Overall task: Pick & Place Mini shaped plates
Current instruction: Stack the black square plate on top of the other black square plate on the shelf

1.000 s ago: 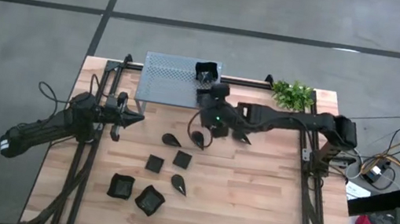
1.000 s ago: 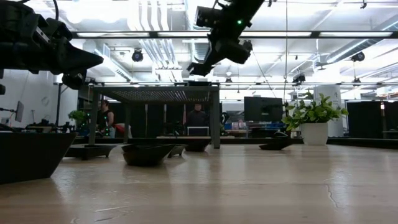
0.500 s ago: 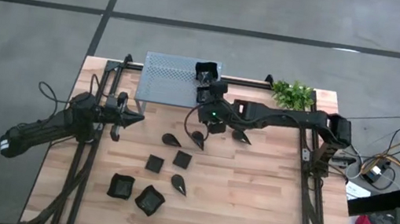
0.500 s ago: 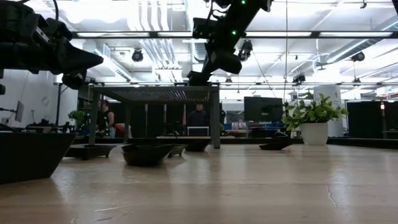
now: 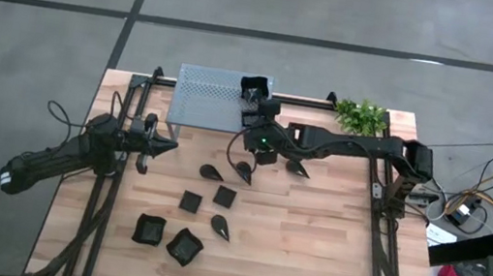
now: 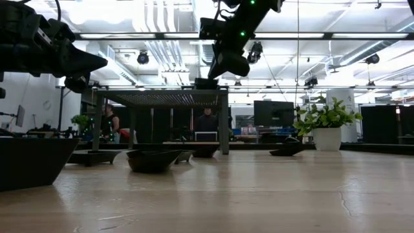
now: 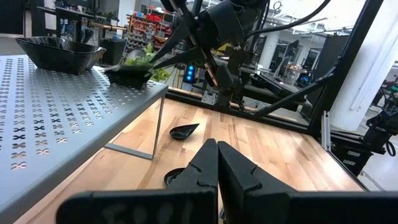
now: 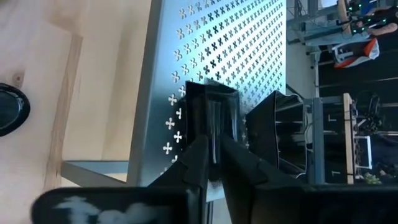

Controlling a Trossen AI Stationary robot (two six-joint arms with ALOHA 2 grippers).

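My right gripper (image 5: 252, 125) reaches from the table's right to the near right corner of the grey perforated shelf (image 5: 208, 98). It is just starting to open around a small black square plate (image 8: 211, 106) above that corner. A wavy-rimmed black plate (image 5: 254, 86) stands on the shelf's far right corner. Several more black plates lie on the table: teardrops (image 5: 212, 170) (image 5: 244, 169) (image 5: 298, 168) (image 5: 221, 226), squares (image 5: 225, 196) (image 5: 190, 201) and wavy-rimmed ones (image 5: 149, 229) (image 5: 183, 245). My left gripper (image 5: 170, 147) hovers shut, left of the plates. My right gripper has the square plate's rim (image 8: 212, 135) between its two loosening fingers. The fingers slant down at it from the table's right side. The plate lies flat over the shelf's corner (image 7: 129, 74); I cannot tell whether its bottom touches the shelf.
A green plant (image 5: 361, 116) stands at the table's far right. The shelf's thin leg (image 7: 158, 127) stands on the table below the corner. Bare wood lies to the right of the plates (image 5: 320, 237). Black frame rails run along both table sides.
My right gripper has moved the square plate only a little, at the shelf's near right corner. In the last half second it has scarcely moved. My left arm has kept still.
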